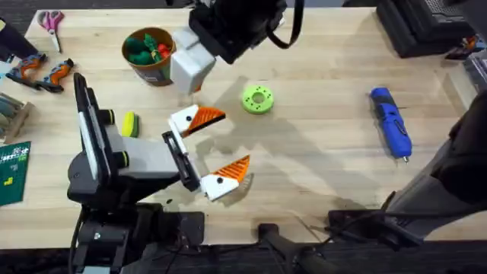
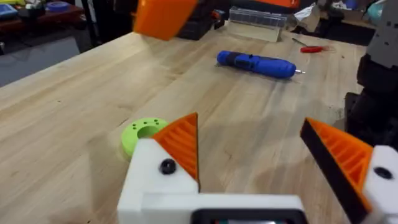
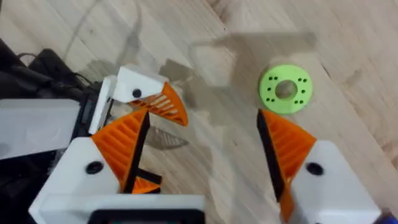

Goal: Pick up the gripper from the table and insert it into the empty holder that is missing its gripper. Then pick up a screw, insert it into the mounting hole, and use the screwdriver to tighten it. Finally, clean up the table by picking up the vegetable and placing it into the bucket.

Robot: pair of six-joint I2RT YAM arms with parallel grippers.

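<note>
My left gripper [image 1: 232,138] is open low over the table [image 1: 319,175]. Both of its white holders [image 1: 186,122] carry an orange ribbed pad and a dark screw head [image 2: 166,166]. The right arm hangs high over the back middle, its gripper [image 3: 202,124] open above the left gripper's far finger [image 3: 149,96] and a lime-green ring [image 3: 285,88]. A loose gripper on the table is out of view. The blue screwdriver [image 1: 391,122] lies at the right. The yellow-green vegetable [image 1: 130,124] lies beside the left arm. The bucket [image 1: 150,55] stands at the back left with green and red toys inside.
Pink scissors [image 1: 52,21] and orange-handled tools [image 1: 38,72] lie at the far left, with a green box [image 1: 11,171] nearer the front. Black equipment [image 1: 426,27] fills the back right corner. A clear box [image 2: 258,18] and a red tool [image 2: 311,48] sit beyond the screwdriver.
</note>
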